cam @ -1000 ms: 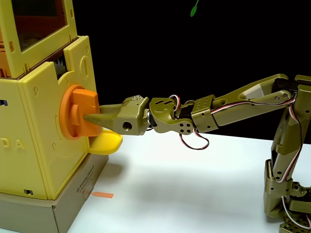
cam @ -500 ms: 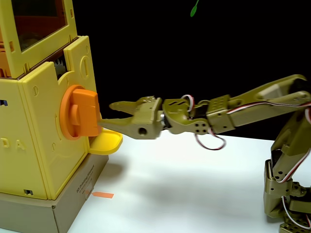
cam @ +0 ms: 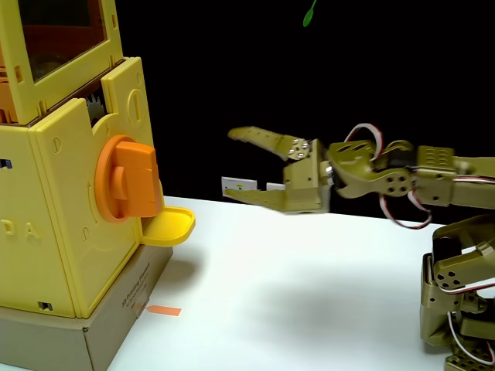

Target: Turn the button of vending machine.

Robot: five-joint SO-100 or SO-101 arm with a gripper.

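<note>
Fixed view, side-on. My one olive-green two-finger end effector [cam: 230, 162] hangs in the air above the white bench [cam: 309, 294], well apart from the machine, with its fingers spread wide: one finger angled up and to the left, the other lying roughly level below it. Nothing is between them.

One tall boxy yellow plastic vending machine [cam: 69, 216] stands at the left edge of the view. Its upper part carries one orange-tinted clear window [cam: 62, 35]. On the face turned toward me sits one large orange plastic button [cam: 128, 179], a round disc base with a raised rectangular bar across it; the bar stands about upright. I am not touching it.

Just below the button, one small rounded yellow tray [cam: 172, 226] juts out from the machine over the bench. I cannot tell whether anything lies in it.

The machine rests on one brown cardboard box [cam: 116, 321], which sits on the bench. One short orange strip [cam: 163, 311] lies flat on the bench just beside the box.

My arm's base [cam: 456, 317] stands at the right edge of the view, with red and white wires looping at the wrist joints.
</note>
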